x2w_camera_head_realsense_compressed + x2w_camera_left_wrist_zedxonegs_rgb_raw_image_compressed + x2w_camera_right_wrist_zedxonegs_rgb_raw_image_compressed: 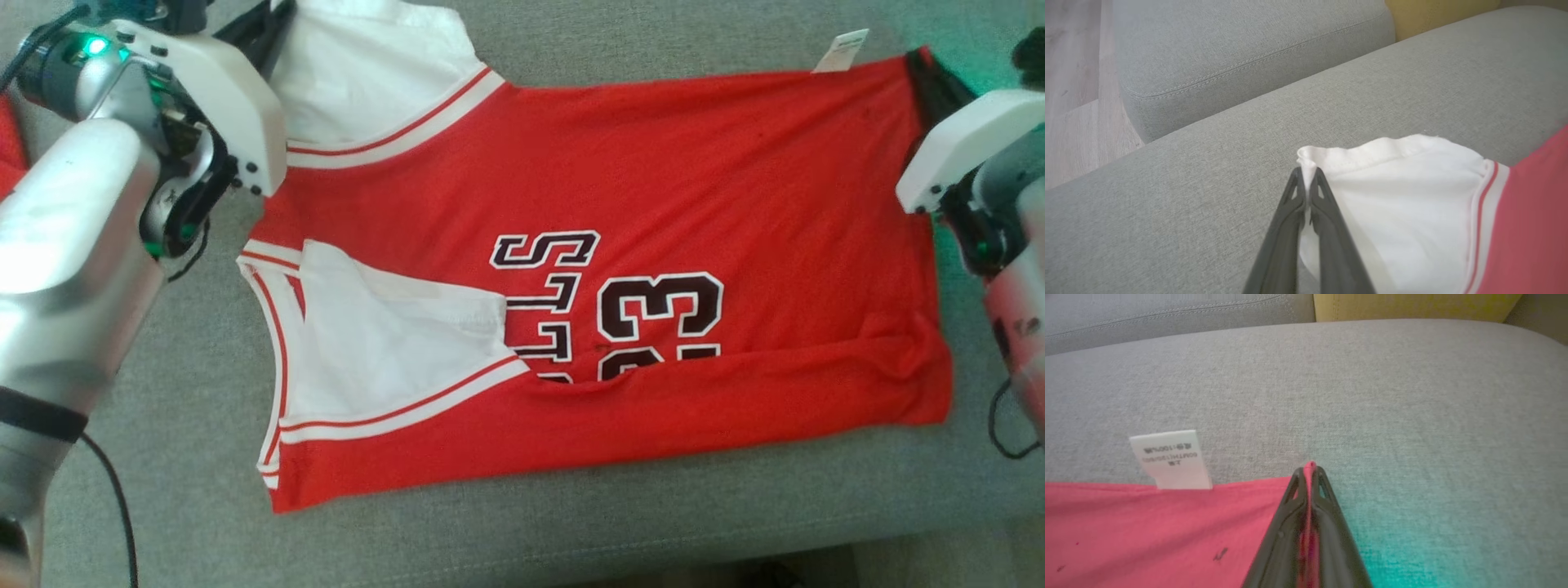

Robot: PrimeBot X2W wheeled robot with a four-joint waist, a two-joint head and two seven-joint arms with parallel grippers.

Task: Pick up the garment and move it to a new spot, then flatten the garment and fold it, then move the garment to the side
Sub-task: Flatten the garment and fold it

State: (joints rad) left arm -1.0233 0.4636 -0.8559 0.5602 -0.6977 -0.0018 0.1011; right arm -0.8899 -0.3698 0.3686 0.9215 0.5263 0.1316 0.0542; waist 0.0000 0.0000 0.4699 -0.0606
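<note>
Left gripper (1306, 174) clamped on garment's (735, 180) white sleeve, right gripper (1309, 470) clamped on its red corner beside label (1171, 459), grey sofa (1412, 396) beneath.

From the head camera I lose the jersey's (694, 163) white sleeve (367, 65) past the top edge. A fold (735, 392) of red cloth along the near side covers the lower part of the lettering (545, 249) and numbers (661, 306), so I cannot read them whole. The label's (1173, 459) print is blurred on the right wrist camera and too small from the head, and a red patch (6, 147) at the head view's left edge is cut off, so I cannot tell what it is.
</note>
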